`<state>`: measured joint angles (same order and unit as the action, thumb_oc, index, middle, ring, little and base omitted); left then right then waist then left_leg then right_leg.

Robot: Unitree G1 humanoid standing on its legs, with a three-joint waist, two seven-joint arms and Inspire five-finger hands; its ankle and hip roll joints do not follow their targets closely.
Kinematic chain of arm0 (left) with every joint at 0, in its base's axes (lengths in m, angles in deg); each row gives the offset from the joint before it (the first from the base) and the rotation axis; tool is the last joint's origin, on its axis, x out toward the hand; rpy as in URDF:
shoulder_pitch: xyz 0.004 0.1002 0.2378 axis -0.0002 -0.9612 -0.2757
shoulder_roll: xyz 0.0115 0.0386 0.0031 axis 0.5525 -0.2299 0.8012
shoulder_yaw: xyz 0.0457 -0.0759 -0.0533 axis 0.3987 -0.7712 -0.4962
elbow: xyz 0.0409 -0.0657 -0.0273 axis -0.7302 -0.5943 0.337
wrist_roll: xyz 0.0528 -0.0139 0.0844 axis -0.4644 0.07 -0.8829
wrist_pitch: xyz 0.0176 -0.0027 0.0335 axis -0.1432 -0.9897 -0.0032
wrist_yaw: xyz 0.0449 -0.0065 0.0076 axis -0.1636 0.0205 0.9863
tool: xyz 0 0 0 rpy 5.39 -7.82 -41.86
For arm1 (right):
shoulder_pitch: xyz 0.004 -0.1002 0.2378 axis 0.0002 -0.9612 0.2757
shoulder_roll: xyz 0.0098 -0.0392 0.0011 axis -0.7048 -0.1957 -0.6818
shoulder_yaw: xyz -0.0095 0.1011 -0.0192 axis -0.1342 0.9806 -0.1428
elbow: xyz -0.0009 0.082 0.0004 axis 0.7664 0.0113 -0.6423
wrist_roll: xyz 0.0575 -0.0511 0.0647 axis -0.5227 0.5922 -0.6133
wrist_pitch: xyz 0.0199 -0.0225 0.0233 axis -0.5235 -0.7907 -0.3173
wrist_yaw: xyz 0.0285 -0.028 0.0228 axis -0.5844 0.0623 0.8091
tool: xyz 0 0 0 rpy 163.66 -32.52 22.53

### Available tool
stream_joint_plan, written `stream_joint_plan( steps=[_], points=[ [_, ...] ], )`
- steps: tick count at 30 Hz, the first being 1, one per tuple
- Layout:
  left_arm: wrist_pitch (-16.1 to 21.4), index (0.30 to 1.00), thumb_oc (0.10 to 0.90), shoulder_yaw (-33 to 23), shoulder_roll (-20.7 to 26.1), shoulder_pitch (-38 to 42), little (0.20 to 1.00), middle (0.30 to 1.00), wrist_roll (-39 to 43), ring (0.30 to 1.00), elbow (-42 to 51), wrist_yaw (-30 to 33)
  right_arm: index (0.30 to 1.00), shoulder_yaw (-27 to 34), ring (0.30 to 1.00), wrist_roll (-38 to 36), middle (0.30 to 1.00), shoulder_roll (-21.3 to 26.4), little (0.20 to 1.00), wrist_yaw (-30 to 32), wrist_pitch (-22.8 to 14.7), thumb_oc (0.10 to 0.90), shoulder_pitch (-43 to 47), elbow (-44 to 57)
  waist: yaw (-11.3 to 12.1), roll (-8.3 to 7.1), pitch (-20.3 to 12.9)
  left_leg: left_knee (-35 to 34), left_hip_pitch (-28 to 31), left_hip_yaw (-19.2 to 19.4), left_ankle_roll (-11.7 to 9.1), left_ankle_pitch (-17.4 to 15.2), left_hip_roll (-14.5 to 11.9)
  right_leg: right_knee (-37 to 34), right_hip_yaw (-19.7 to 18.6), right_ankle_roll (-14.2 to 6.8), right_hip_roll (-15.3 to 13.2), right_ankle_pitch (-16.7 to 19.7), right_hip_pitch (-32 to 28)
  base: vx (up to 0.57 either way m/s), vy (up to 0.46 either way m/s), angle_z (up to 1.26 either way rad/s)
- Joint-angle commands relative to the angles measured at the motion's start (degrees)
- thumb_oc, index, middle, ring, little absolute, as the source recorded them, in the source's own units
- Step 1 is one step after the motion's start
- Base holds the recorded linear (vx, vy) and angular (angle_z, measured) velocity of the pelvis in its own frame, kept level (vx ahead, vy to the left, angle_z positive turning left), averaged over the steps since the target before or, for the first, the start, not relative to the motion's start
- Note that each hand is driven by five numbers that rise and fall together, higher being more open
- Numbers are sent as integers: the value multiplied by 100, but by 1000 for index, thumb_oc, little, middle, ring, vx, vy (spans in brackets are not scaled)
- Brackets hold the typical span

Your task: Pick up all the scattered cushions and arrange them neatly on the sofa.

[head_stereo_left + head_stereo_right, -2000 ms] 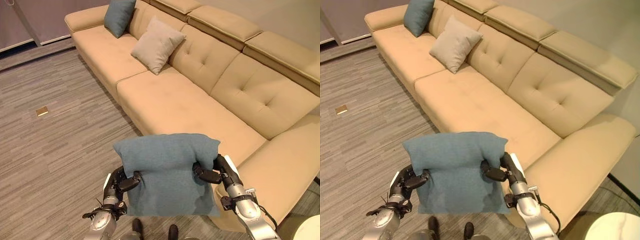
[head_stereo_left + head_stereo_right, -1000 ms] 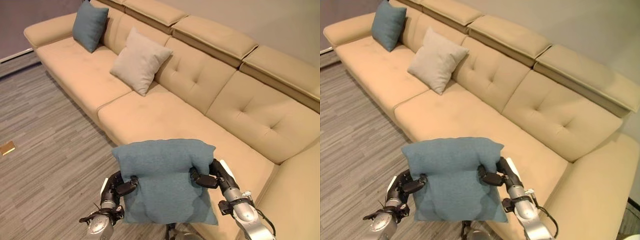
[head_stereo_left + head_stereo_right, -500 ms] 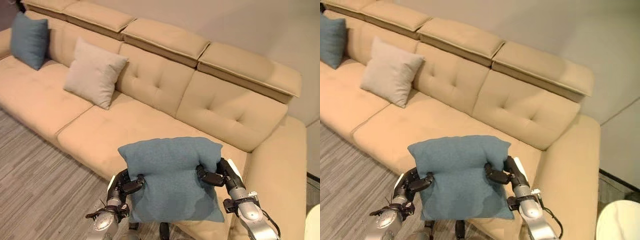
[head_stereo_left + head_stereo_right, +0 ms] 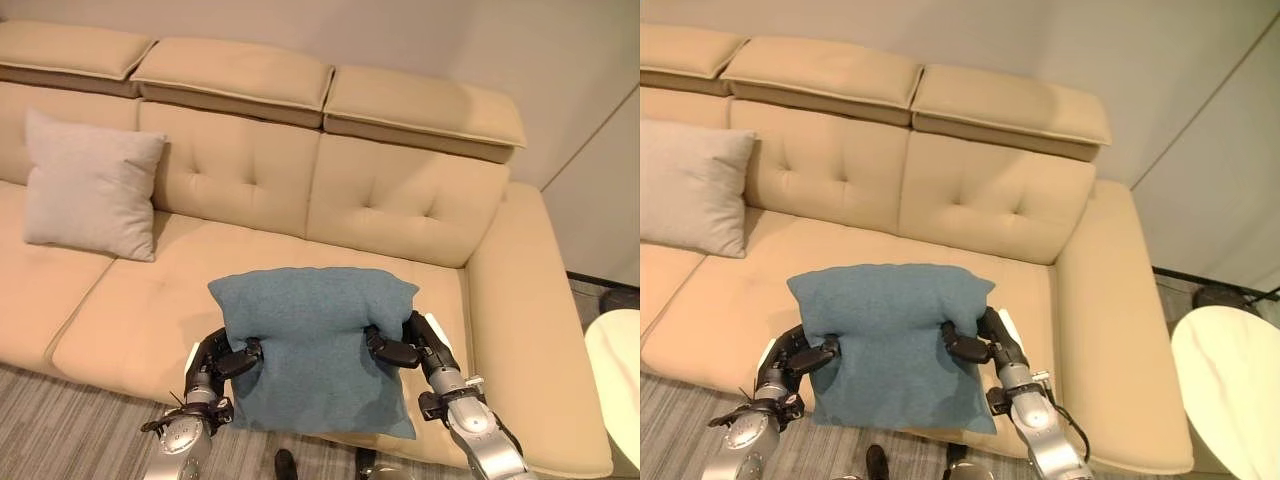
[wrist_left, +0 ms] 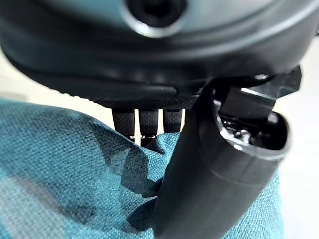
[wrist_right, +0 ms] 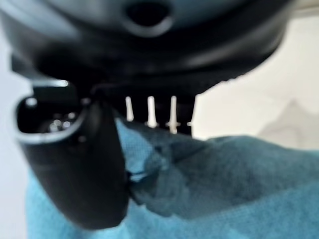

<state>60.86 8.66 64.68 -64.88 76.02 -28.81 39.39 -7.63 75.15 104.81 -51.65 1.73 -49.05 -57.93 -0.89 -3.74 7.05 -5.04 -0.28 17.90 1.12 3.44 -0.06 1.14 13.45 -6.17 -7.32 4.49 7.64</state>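
Both hands grip one teal cushion [image 4: 315, 345] between them: the left hand [image 4: 222, 362] pinches the cushion's left edge, thumb curled into the cloth, and the right hand [image 4: 405, 351] pinches its right edge the same way; the left wrist view shows that hand's thumb [image 5: 214, 169] pressed into the teal weave with the fingers [image 5: 142, 122] behind the fold, and the right wrist view shows the right thumb [image 6: 75, 159] digging into a bunched corner of the same cloth; the cushion hangs upright in the air, its top bulging above the two hands, in front of the seat of the beige sofa [image 4: 400, 200] and over its front edge; farther along the seat to the robot's left, a light beige cushion [image 4: 88, 187] leans against the tufted backrest, well apart from the held one; grey striped floor [image 4: 60, 430] lies below the sofa's front; a round pale side table [image 4: 1230, 385] stands past the sofa's right arm
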Motion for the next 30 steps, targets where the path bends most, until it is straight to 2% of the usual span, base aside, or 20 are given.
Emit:
stream_joint_plan(
  steps=[1, 6, 7, 8, 9, 12, 14, 15, 18, 22, 29, 30],
  points=[
    [747, 300, 400, 278, -205, 423, 300, 300, 123, 300, 867, -371, 300, 471, 300, -139, 300, 51, 300, 239, -711, 400, 534, 625, 30, -86, -517, 391, -6, -681, -250, -697, -42, 3, -301, -244, 267, -242, -193, 76, -116, 5],
    [694, 300, 400, 454, -253, 500, 300, 300, 166, 300, 893, -482, 300, 598, 300, -201, 300, 206, 300, 288, -715, 400, 378, 632, -11, -85, -433, 1330, -287, -845, -394, -956, -125, -308, -340, -96, 290, -268, -508, 37, -67, 1],
    [694, 300, 400, 454, -253, 500, 300, 300, 166, 300, 893, -482, 300, 598, 300, -201, 300, 206, 300, 288, -715, 400, 378, 632, -13, -83, -434, 1338, -292, -848, -394, -960, -126, -309, -337, -96, 291, -267, -508, 1, -14, 6],
    [701, 300, 400, 471, -267, 513, 300, 300, 186, 300, 897, -462, 300, 578, 300, -226, 300, 214, 300, 294, -706, 400, 380, 611, 13, -88, -401, 1480, -390, -1005, -433, -937, -136, -323, -363, -72, 290, -274, -542, 0, 0, 0],
    [696, 300, 400, 497, -288, 514, 300, 300, 212, 300, 937, -443, 300, 580, 300, -270, 300, 243, 300, 282, -691, 400, 375, 602, 55, -104, -381, 1485, -549, -1324, -498, -916, -121, -378, -392, -67, 289, -274, -593, 45, 10, -6],
    [692, 300, 400, 507, -280, 564, 300, 300, 184, 300, 957, -401, 300, 573, 300, -301, 300, 268, 300, 286, -695, 400, 376, 612, 47, -111, -401, 1324, -640, -1453, -545, -803, -226, -421, -406, -86, 270, -290, -620, 58, 37, -5],
    [697, 300, 400, 526, -281, 676, 300, 300, 158, 300, 960, -310, 300, 569, 300, -321, 300, 307, 300, 336, -675, 400, 384, 599, 76, -95, -365, 1171, -864, -1619, -612, -572, -372, -430, -469, -85, 259, -357, -664, 111, 118, -23],
    [696, 300, 400, 545, -313, 688, 300, 300, 154, 300, 971, -282, 300, 652, 300, -257, 300, 351, 300, 377, -663, 400, 323, 638, 46, -3, -364, 991, -849, -1481, -630, -451, -508, -407, -451, -79, 259, -475, -727, 163, 202, -19],
    [673, 300, 400, 577, -292, 647, 300, 300, 82, 300, 954, -302, 300, 680, 300, -188, 300, 347, 300, 378, -617, 400, 279, 650, 15, 103, -423, 750, -616, -1398, -619, -444, -491, -313, -503, -105, 204, -521, -762, 172, 208, -1],
    [665, 300, 400, 431, -87, 472, 300, 300, 17, 300, 1026, -317, 300, 638, 300, -134, 300, 134, 300, 347, -573, 400, 354, 643, 115, 68, -454, 743, -376, -1047, -392, -698, -280, -89, -801, -269, -45, -466, -678, 189, 243, -43],
    [781, 300, 400, 389, 34, 794, 300, 300, -258, 300, 1116, -89, 300, 675, 300, -233, 300, -53, 300, 564, -666, 400, 680, 640, 111, 95, -455, 448, -413, -933, -337, -639, -229, -221, -853, -387, -113, -308, -478, 57, 50, -8],
    [876, 300, 400, 421, 30, 1080, 300, 300, -350, 300, 1125, 79, 300, 649, 300, -157, 300, -73, 300, 758, -726, 400, 939, 651, 106, 122, -434, 314, -461, -925, -339, -587, -216, -319, -843, -410, -111, -251, -377, 24, 33, -15]
  ],
)
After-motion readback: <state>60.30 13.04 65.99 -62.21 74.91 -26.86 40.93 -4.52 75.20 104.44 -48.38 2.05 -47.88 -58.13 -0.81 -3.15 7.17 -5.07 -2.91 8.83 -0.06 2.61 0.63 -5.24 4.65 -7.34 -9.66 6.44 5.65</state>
